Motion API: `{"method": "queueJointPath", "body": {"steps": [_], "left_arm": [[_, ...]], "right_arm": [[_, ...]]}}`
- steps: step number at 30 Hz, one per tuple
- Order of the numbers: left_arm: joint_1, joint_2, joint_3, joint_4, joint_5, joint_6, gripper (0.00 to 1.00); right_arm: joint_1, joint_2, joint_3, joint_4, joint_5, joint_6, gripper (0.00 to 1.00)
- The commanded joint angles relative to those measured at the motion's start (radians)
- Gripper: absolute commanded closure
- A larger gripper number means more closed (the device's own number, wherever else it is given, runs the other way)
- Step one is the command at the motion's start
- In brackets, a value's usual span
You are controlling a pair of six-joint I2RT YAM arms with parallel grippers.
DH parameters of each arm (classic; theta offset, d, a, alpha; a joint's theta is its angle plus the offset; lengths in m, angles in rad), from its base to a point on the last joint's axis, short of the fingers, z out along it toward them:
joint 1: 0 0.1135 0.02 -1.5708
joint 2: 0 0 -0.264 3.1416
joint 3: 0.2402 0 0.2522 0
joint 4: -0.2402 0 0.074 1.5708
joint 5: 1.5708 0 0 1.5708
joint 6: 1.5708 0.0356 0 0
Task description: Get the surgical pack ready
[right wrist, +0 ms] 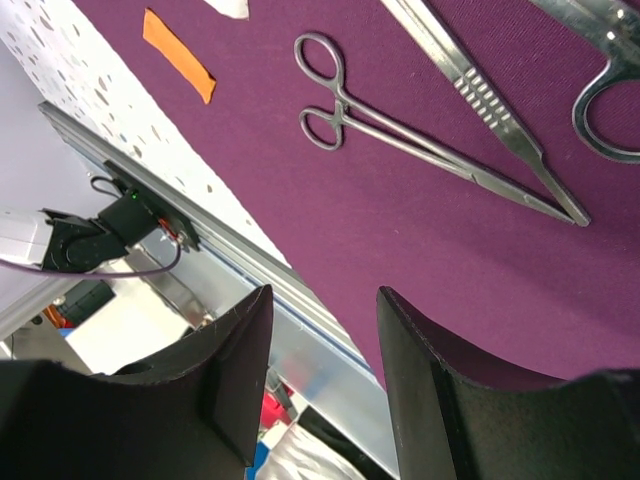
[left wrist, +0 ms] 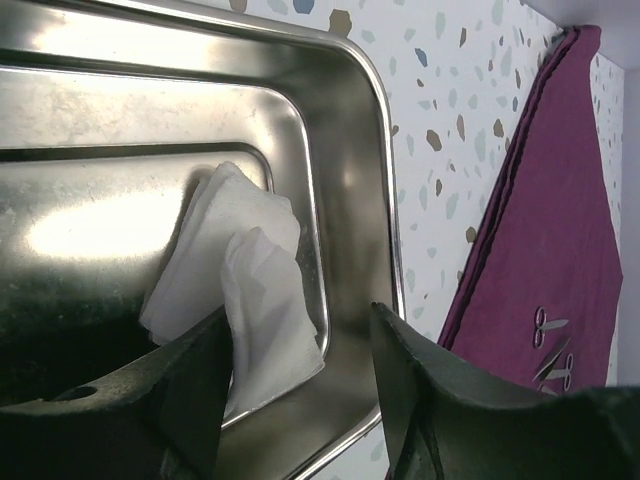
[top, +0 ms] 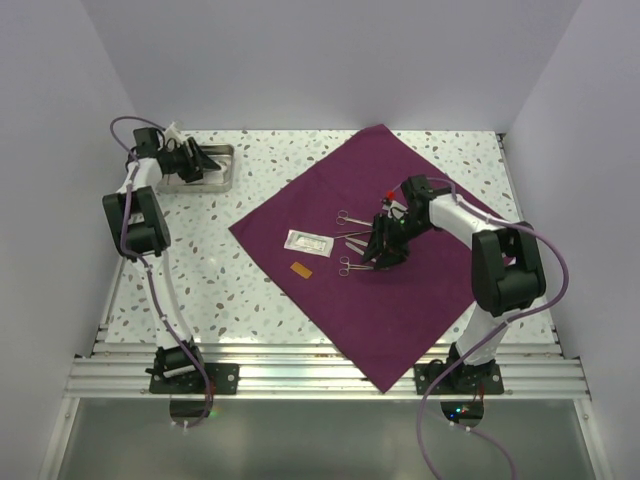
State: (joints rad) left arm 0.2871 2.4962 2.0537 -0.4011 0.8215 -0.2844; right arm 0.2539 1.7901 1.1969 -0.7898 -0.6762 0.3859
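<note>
The surgical pack is a deep purple cloth spread as a square sheet on the table. On it lie a white packet, an orange strip and several steel instruments. My right gripper is open and empty just above the cloth, beside forceps and tweezers. My left gripper is open and empty over a steel tray. In the left wrist view its jaws stand apart over white gauze lying in the tray.
The speckled table has an aluminium rail along its near edge. White walls enclose the left, right and back. The cloth's far corner shows in the left wrist view.
</note>
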Motion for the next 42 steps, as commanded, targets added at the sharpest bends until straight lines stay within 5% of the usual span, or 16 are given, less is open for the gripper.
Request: {"method": "queueJointPath", "body": {"steps": [1, 7, 26, 33, 42], "left_arm": [[0.009, -0.083, -0.015, 0.053, -0.041, -0.03, 0.41], [-0.025, -0.112, -0.018, 0.015, -0.105, -0.012, 0.41], [-0.045, -0.401, -0.099, -0.139, -0.714, -0.056, 0.37], [-0.127, -0.655, -0.45, -0.099, -0.668, -0.071, 0.37], [-0.226, -1.178, -0.993, -0.128, -0.515, -0.145, 0.43]], "right_arm": [[0.013, -0.064, -0.013, 0.015, -0.02, 0.021, 0.5], [0.039, -0.08, -0.031, 0.043, -0.011, 0.042, 0.51], [0.196, -0.051, 0.043, 0.076, 0.127, 0.082, 0.51], [0.24, -0.003, 0.082, 0.135, 0.168, 0.084, 0.54], [0.373, 0.143, 0.196, 0.241, 0.3, 0.085, 0.56]]}}
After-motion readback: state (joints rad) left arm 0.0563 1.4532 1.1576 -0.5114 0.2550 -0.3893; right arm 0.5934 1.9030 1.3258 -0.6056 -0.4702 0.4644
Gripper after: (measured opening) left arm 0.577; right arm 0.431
